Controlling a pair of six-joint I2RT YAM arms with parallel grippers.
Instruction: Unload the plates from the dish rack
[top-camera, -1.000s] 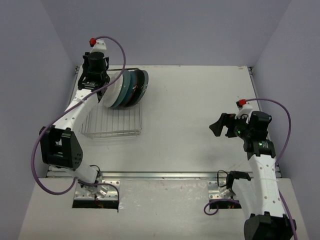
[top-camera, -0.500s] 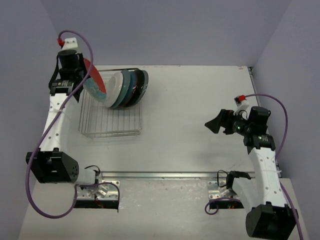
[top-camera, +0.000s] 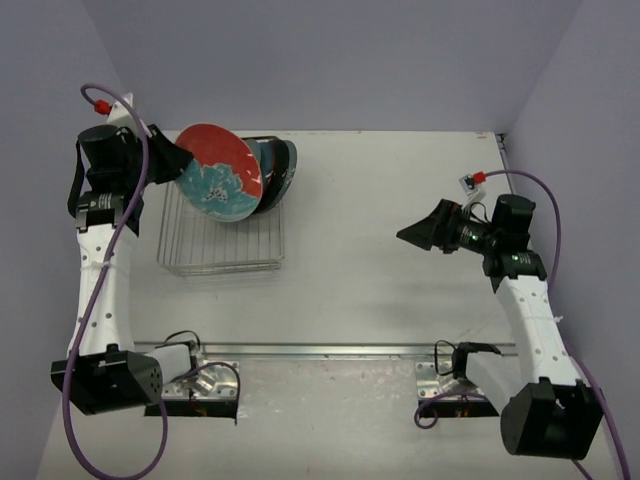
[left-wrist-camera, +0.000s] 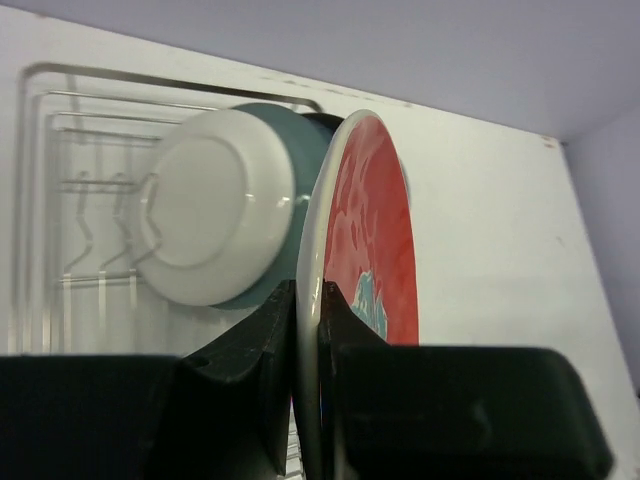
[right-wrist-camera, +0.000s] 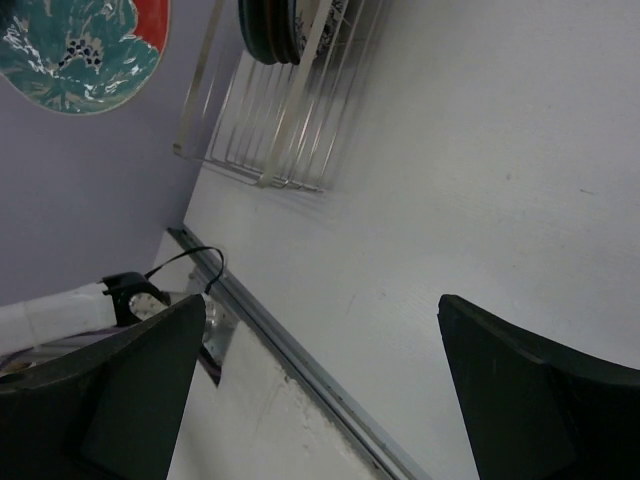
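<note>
My left gripper (top-camera: 177, 160) is shut on the rim of the red-and-teal floral plate (top-camera: 220, 175), which hangs above the dish rack (top-camera: 222, 250) with its face towards the top camera. In the left wrist view the plate's edge (left-wrist-camera: 308, 250) is pinched between both fingers (left-wrist-camera: 262, 350). Other plates stand on edge at the rack's far end (top-camera: 278, 170): a white-backed one (left-wrist-camera: 205, 205) and a grey-blue one (left-wrist-camera: 300, 160) show from the wrist. My right gripper (top-camera: 425, 232) is open and empty, over the table's right half, pointing left.
The rack's near wire bars (right-wrist-camera: 275, 135) hold nothing. A metal rail (top-camera: 330, 350) runs along the table's near edge by the arm bases. Grey walls close in the back and both sides.
My left arm has lifted the red-and-teal plate out of the row in the rack, up and towards the table's near edge, turning its face upward. The right gripper has shifted slightly left.
</note>
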